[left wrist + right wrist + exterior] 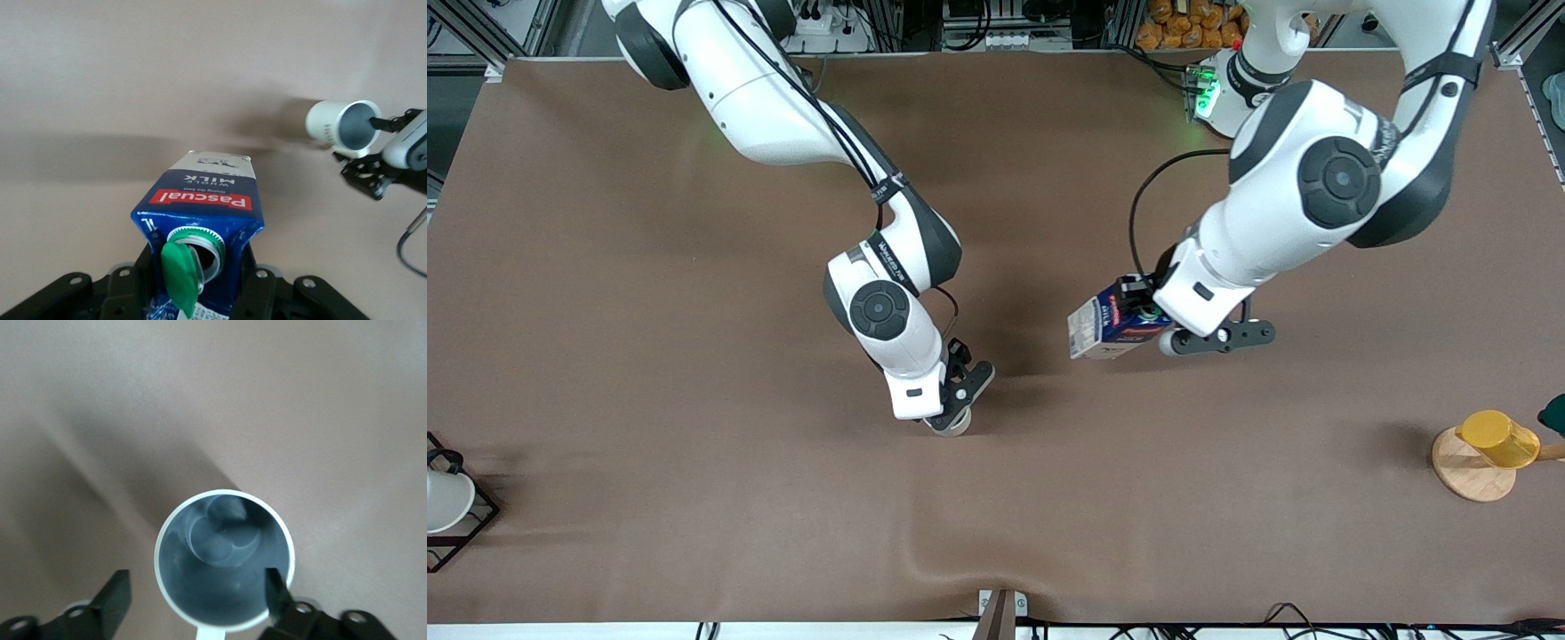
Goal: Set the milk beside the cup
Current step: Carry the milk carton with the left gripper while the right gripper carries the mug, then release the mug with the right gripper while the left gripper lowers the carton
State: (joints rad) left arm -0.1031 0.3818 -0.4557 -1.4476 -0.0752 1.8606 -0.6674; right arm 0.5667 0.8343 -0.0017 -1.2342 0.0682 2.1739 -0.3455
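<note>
While carrying the milk toward the cup, go slow and level it out first. Milk pinched at its top end in the left hand, tilted, up off the surface, well apart from the cup and toward the left arm's end of it. Green cap flipped open, spout exposed, so no sharp swings and no further tilt.

Cup under the right hand, near mid-surface. Right hand spread: one finger clear outside the wall, the other over the rim, looks like nothing clamped. Can't tell from here whether sitting flat.

Suggested approach:
- Come in from the left arm's end; pick a spot just beside the cup, on the side away from the right hand's fingers and the handle.
- Rotate upright before descending, then go straight down.
- Let go only once flat on its base; tall narrow carton, likely to tip if dropped crooked.
- Watch clearance between the two hands; better to pull the right one up and away first.
</note>
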